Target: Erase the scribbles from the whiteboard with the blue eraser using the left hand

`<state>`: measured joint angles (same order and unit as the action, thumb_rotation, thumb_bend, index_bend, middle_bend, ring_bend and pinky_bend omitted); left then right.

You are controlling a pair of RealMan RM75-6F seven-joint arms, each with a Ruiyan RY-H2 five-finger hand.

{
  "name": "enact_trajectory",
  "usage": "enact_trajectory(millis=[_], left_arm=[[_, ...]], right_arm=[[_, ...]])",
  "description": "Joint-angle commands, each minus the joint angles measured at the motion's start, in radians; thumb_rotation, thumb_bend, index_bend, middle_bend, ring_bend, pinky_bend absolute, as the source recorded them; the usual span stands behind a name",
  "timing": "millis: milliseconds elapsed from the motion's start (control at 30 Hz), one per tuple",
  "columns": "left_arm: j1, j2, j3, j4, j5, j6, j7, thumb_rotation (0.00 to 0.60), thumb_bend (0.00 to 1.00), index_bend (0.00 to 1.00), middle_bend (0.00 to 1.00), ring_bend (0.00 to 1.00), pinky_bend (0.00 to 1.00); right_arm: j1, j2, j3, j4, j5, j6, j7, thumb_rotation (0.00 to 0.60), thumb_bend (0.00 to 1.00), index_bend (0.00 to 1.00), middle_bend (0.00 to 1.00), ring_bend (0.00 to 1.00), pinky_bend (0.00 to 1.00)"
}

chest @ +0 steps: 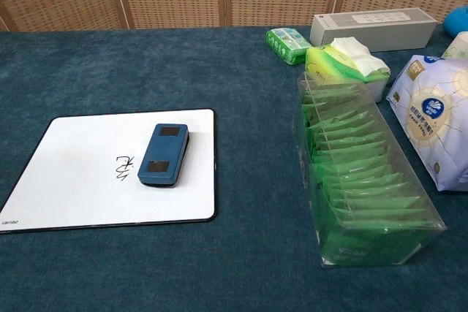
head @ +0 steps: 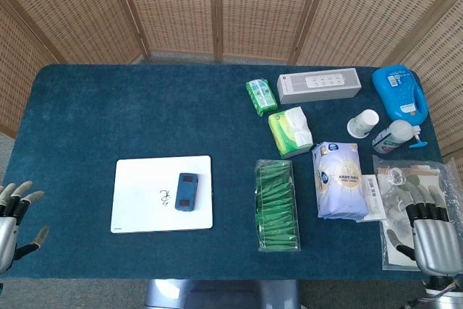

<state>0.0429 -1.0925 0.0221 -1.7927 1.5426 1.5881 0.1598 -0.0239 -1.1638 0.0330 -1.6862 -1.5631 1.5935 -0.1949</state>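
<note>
- Nearest the chest camera I see the whiteboard [chest: 88,180], lying flat on the blue table cloth [head: 94,113], with a clear plastic box of green packets [chest: 358,188] just beside it on the far side from my left hand.
- My left hand [head: 14,222] sits at the near table edge, fingers spread apart and holding nothing. It is well apart from the board, with bare cloth between them.
- My right hand [head: 432,233] rests over a clear bag of small parts [head: 405,186] at the opposite end of the table, fingers extended. I see nothing gripped in it.
- The blue eraser [chest: 164,154] lies flat on the board, beyond my left hand and inward toward the table centre. It sits touching the board surface, just beside the scribbles [chest: 125,169], which lie on the side of the eraser facing my left hand.
- Handling judgement: the eraser looks like a light, rigid plastic block with rounded edges and probably a soft felt underside. It should not deform under grip, but the smooth shell may slip.
- Recommended hold: thumb on one long side and fingers on the other, near mid-length, approached from above.
- Caution: the board appears thin and light, so I expect it may slide on the cloth under sideways wiping force. Press down moderately.
</note>
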Motion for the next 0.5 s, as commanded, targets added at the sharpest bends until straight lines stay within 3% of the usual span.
enact_trajectory(millis=[33, 500], left_arm=[[0.000, 0.000, 0.000, 0.000, -0.002, -0.002, 0.000, 0.600, 0.37, 0.23, 0.14, 0.05, 0.00], [0.011, -0.001, 0.007, 0.013, 0.015, 0.010, -0.009, 0.600, 0.37, 0.23, 0.14, 0.05, 0.01]], right_arm=[[0.002, -0.002, 0.001, 0.002, 0.002, -0.004, -0.001, 0.600, 0.23, 0.15, 0.10, 0.00, 0.03], [-0.006, 0.001, -0.001, 0.010, -0.003, 0.008, 0.016, 0.600, 0.23, 0.15, 0.10, 0.00, 0.03]])
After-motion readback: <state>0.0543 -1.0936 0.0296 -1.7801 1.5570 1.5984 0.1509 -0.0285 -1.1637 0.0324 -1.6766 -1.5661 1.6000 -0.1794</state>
